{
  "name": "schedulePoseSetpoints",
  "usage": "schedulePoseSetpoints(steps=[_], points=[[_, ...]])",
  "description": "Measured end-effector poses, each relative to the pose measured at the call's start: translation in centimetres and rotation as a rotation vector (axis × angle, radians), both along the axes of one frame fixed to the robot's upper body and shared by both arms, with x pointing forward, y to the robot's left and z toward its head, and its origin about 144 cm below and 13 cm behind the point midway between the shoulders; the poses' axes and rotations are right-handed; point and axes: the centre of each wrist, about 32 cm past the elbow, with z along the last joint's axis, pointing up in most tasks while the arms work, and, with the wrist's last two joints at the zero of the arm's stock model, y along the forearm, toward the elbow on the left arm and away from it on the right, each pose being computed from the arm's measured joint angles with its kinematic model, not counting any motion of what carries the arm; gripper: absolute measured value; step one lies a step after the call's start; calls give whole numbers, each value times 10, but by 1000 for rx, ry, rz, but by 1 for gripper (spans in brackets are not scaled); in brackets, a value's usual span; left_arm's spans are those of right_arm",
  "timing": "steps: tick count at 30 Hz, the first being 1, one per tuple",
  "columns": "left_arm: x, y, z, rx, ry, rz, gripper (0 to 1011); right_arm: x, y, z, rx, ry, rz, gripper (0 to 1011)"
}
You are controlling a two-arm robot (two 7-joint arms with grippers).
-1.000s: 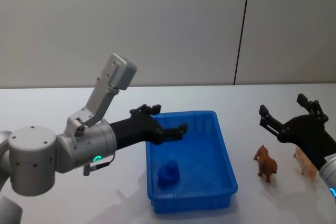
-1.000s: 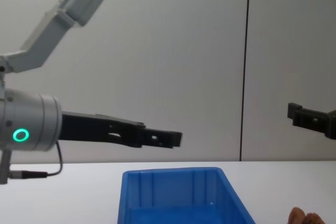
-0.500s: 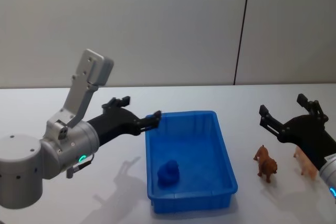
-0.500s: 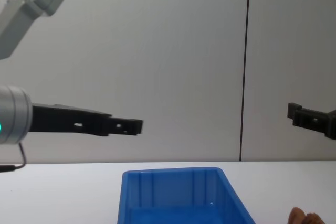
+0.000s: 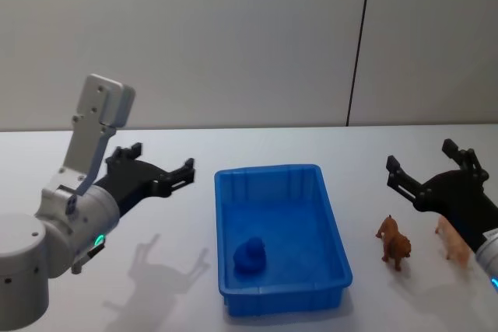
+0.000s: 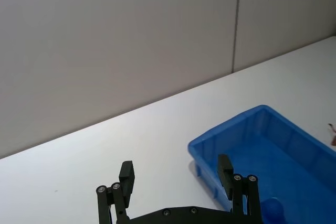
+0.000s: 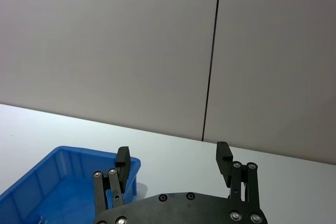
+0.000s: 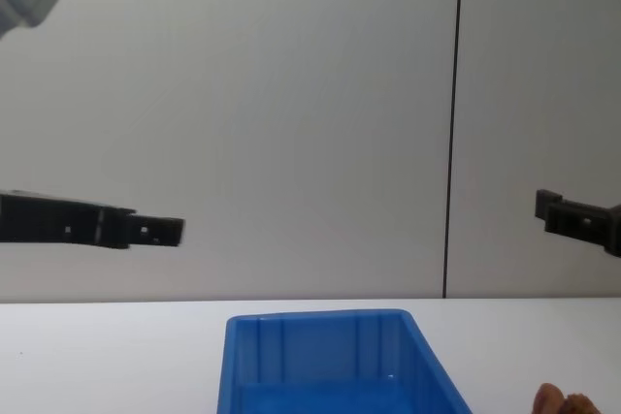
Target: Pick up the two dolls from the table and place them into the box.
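While the left gripper (image 5: 162, 157) and right gripper (image 5: 420, 157) hang spread-jawed and empty, the brown dog doll (image 5: 394, 242) and peach doll (image 5: 454, 240) stand on the table (image 5: 311, 141) outside the blue bin (image 5: 268, 170), so both placements are judged outstanding.

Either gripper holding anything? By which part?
Nothing held. Left gripper open, empty, left of the box; right gripper open near the brown doll and peach doll, both on the table.
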Motion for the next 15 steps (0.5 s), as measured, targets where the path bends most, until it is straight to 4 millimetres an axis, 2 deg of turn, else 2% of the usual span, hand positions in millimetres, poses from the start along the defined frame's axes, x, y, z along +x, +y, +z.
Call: schedulePoseSetpoints(steps=[6, 15], points=[[-11, 0, 2, 29, 1, 132, 1001, -6, -9, 2, -2, 6, -15, 1001], [-18, 2, 3, 55, 3, 228, 1001, -18, -18, 2, -2, 36, -34, 1001]])
